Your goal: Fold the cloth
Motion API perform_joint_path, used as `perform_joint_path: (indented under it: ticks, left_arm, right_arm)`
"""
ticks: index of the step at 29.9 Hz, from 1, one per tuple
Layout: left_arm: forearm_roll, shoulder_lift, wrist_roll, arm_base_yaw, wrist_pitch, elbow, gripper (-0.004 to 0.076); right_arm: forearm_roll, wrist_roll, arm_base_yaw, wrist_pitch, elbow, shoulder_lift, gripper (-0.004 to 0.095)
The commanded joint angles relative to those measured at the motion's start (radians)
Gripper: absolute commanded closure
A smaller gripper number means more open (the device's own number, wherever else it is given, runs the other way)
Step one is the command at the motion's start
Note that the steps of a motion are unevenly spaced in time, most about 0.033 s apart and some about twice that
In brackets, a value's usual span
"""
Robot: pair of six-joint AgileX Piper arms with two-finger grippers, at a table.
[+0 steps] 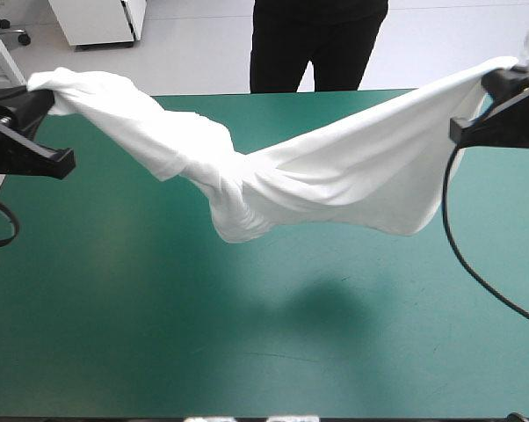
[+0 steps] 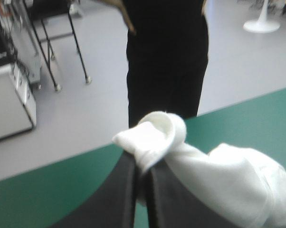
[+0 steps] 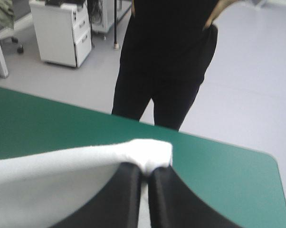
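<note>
My left gripper (image 2: 142,167) is all but closed, pinching a rolled corner of the T-shirt (image 1: 326,180). My right gripper (image 3: 145,175) nips another edge the same way. The T-shirt sags between them over the teal-green table (image 1: 141,334), bunched and twisted nearer my left. As I judge it, that twist could get laid into the fold, and my left's small bite could slip if I pull outward harder.

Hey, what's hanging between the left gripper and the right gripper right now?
Only the T-shirt: in the high view it spans from the left gripper to the right gripper, sagging above the teal-green cover.
</note>
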Motion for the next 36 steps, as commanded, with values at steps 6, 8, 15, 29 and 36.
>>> perform_joint_path:
  ticks: [6,8,15,29,36]
  left_arm:
    - [-0.202,-0.014,0.09,-0.001,-0.096,-0.254,0.0733]
    - [-0.236,-0.014,0.105,-0.001,-0.078,-0.288,0.0733]
    - [-0.312,-0.038,0.154,-0.006,0.02,-0.303,0.0733]
    - [-0.233,-0.136,0.051,-0.031,0.136,0.001,0.0733]
    - [-0.133,-0.105,-0.023,-0.031,0.164,0.158,0.0733]
  right_arm:
    - [0.046,-0.023,0.001,-0.101,-0.242,-0.023,0.0925]
    - [0.1,-0.033,0.001,-0.09,-0.245,-0.038,0.0925]
    - [0.214,-0.037,0.001,0.026,-0.241,-0.066,0.0925]
    - [0.371,0.007,0.001,0.141,-0.019,-0.077,0.0925]
    - [0.321,0.007,0.001,0.141,0.295,-0.065,0.0925]
